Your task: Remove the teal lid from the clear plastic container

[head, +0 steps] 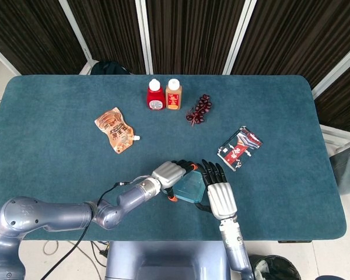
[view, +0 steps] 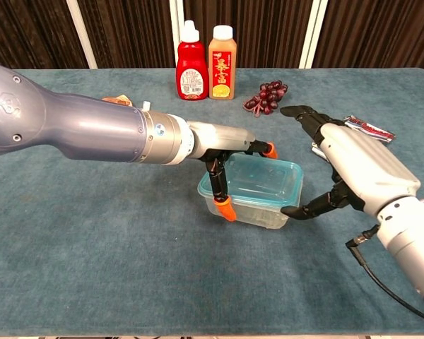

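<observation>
The left hand grips the clear plastic container, fingertips seemingly on its sides; the right hand spreads wide, holding nothing.

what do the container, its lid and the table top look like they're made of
Clear plastic container: looks like thin see-through plastic, since the table shows through its walls. Teal lid: translucent tinted plastic, smooth with a slight sheen. Table top: matte, fuzzy teal cover, probably felt or short-pile fabric.

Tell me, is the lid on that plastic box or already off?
On. The teal lid sits flat across the top of the clear plastic container, with the left robot hand over its left end.
</observation>
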Motion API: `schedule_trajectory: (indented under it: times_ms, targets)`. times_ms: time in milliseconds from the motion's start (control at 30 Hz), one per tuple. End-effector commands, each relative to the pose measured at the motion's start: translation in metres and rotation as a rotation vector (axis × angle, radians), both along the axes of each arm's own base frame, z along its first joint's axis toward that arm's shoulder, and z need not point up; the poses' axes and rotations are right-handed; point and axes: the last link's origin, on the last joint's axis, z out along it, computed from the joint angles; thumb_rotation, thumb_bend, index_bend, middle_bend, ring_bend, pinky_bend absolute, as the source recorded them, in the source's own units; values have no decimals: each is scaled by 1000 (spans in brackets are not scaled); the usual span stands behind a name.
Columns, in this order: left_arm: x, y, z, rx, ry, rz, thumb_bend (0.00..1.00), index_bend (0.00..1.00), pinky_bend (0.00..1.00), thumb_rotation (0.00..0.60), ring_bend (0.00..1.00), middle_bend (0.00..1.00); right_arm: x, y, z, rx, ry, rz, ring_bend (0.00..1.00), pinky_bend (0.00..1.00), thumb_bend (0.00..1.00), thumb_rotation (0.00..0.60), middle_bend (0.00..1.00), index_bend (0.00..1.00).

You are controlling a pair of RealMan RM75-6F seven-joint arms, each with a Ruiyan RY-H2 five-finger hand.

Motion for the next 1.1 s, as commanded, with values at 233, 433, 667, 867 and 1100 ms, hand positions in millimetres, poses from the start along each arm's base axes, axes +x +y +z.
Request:
schedule_trajectory:
  times_ms: [233,433,667,867,1100]
  targets:
    - [2,-3,0,-13,-11,-1,0,0,165,600,11,0,6,-4,-4,-4,-28,-20,0,0,695,600,0,3]
    - [2,-3,2,-12,-16,-6,0,0,165,600,11,0,7,-6,-5,-12,-21,-24,0,0,694,600,0,279]
    - [1,-3,5,-22,-11,-14,0,0,155,600,0,0,5,-5,-4,-13,-19,-29,0,0,689,600,0,469]
    - [2,-6,8,-38,-12,-19,0,0,48,600,0,0,4,-4,-3,-13,-16,-27,0,0,714,600,0,519]
    - [1,-7,10,-43,-6,-31,0,0,21,600,0,0,5,-4,-2,-13,-19,-24,0,0,719,600,0,544]
